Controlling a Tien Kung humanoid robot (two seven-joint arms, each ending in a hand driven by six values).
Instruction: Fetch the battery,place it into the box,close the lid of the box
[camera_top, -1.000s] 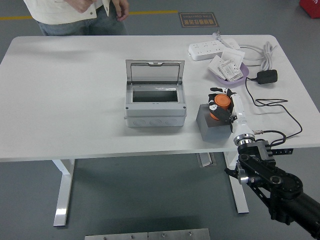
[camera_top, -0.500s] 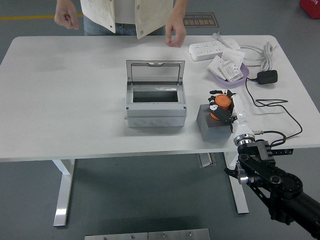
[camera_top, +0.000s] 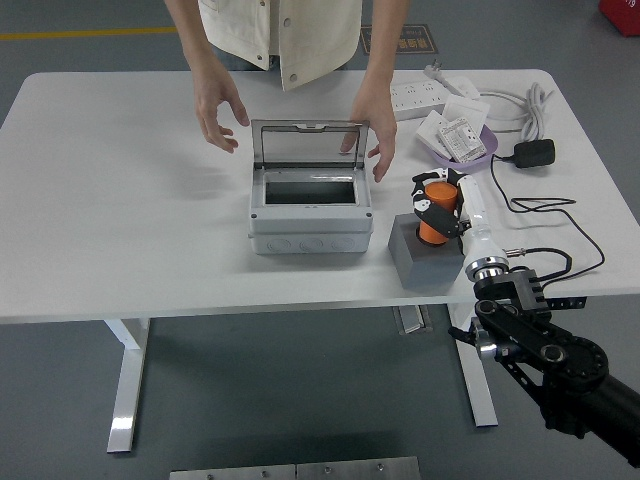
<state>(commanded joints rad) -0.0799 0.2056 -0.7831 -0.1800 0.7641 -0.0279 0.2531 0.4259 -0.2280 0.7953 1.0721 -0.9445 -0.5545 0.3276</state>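
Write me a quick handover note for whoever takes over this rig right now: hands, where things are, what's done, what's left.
Right hand: shut on the orange battery, just above the grey block.
Left hand: not in view.
Box: mid-table, lid upright and open, nothing visible inside.
Person at the far side has both hands over the table, one hand at the lid's right edge, the other left of it.
Done: battery grasped.
Left: carry it into the box, close the lid.

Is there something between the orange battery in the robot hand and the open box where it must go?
Yes. The person's hand hangs at the right side of the box, beside its raised lid, on the side facing the battery held by the right robot hand.
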